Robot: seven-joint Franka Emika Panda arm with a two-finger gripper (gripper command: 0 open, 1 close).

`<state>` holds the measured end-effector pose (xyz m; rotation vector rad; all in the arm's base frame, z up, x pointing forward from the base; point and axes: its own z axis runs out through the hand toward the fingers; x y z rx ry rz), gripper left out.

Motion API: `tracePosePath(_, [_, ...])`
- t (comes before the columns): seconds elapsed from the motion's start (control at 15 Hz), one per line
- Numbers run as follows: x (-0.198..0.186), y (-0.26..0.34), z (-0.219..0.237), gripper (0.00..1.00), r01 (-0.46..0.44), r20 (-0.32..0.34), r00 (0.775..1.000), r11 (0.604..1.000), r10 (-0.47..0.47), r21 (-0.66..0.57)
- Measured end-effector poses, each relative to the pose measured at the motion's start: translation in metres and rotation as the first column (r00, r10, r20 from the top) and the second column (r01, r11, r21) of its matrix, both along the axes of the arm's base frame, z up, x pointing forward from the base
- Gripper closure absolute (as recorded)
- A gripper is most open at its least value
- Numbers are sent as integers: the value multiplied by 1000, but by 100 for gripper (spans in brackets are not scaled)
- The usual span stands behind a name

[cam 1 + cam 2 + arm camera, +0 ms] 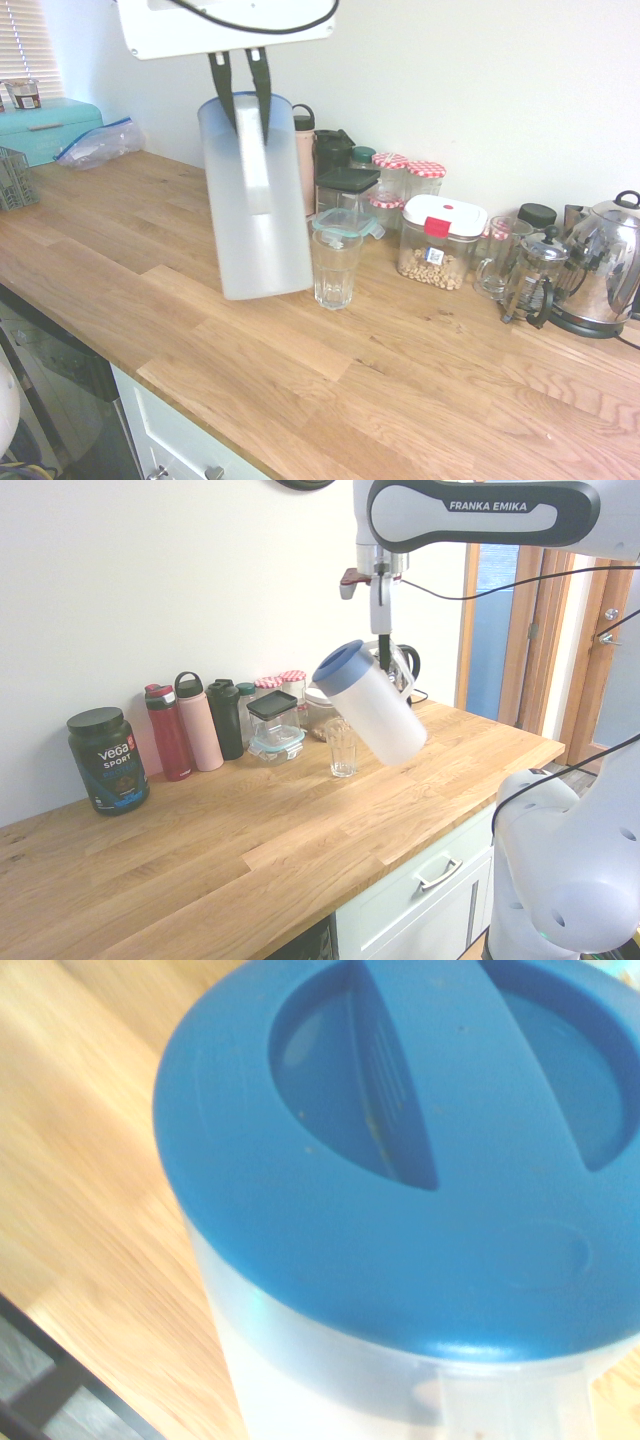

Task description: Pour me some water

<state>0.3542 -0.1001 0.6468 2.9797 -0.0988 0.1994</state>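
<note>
A frosted plastic jug [255,215] with a blue lid [340,666] hangs tilted above the wooden counter [420,380]. My gripper [241,95] is shut on the handle near the jug's top. The lid end is off to the side of a clear drinking glass [343,750] that stands upright on the counter, while the jug's base [402,742] points away from the wall. In the wrist view the blue lid [420,1160] fills most of the picture. The water does not show: the frosted wall hides what is in the jug, and I cannot make out any in the glass [335,268].
Along the wall behind the glass stand bottles [200,725], a dark tub [107,760], lidded jars [440,240], a French press [535,275] and a steel kettle [605,265]. A teal box [45,128] and a plastic bag [98,142] sit far left. The counter's front edge [400,865] is close.
</note>
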Motion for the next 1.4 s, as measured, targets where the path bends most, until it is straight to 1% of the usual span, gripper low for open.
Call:
tracePosePath(0.2, [9, -46, -7, 100, 27, -11, 1000, 999, -27, -24])
tracePosePath(0.33, [15, -63, -11, 100, 43, -29, 999, 998, -44, -37])
tracePosePath(0.6, [20, -96, -19, 100, 45, -60, 997, 998, -47, -45])
tracePosePath(0.8, [45, -118, -34, 100, 57, -107, 992, 997, -62, -52])
tracePosePath(0.93, [71, -114, -50, 100, 42, -150, 987, 996, -53, -76])
tracePosePath(1.13, [104, -93, -70, 100, -6, -210, 978, 993, -18, -116])
tracePosePath(1.4, [125, -92, -65, 100, -38, -256, 967, 975, -20, -221])
